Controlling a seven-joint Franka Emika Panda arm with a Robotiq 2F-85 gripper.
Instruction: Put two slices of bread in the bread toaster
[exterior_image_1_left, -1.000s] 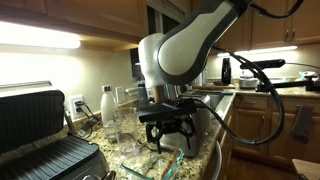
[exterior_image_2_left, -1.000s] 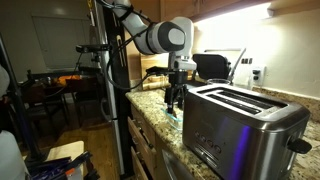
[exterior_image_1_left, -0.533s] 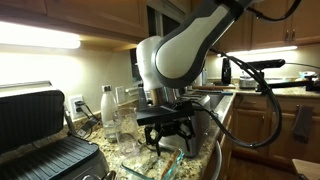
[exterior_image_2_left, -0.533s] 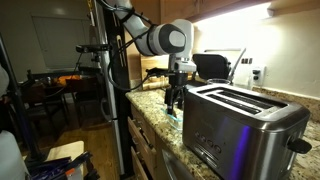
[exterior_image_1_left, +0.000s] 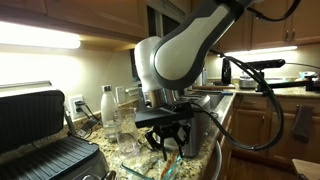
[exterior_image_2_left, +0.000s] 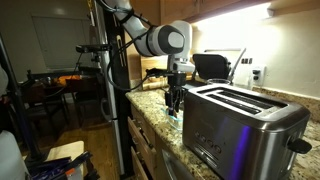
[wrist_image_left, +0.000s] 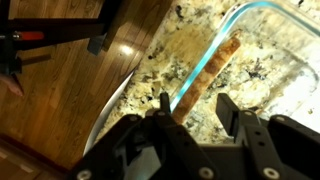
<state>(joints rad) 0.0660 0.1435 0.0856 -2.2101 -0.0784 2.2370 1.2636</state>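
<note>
A thin tan slice of bread (wrist_image_left: 210, 68) stands on edge in a clear glass dish (wrist_image_left: 252, 8) on the granite counter. My gripper (wrist_image_left: 195, 108) hangs straight over it, and the slice runs up between the fingers close to the left finger (wrist_image_left: 163, 104). The jaws stand half narrowed, with a gap left between the slice and the right finger. In both exterior views the gripper (exterior_image_1_left: 166, 138) (exterior_image_2_left: 176, 100) is low over the dish (exterior_image_1_left: 186, 160). The shiny steel bread toaster (exterior_image_2_left: 240, 125) stands right beside the dish, slots up.
A big black contact grill (exterior_image_1_left: 45, 150) lies open at one end of the counter, with clear bottles (exterior_image_1_left: 107, 112) against the wall. A black appliance (exterior_image_2_left: 212, 67) stands behind the toaster. The counter edge drops to the wood floor (wrist_image_left: 60, 90).
The jaws have narrowed from wide open around the slice. The gripper has sunk a little toward the dish.
</note>
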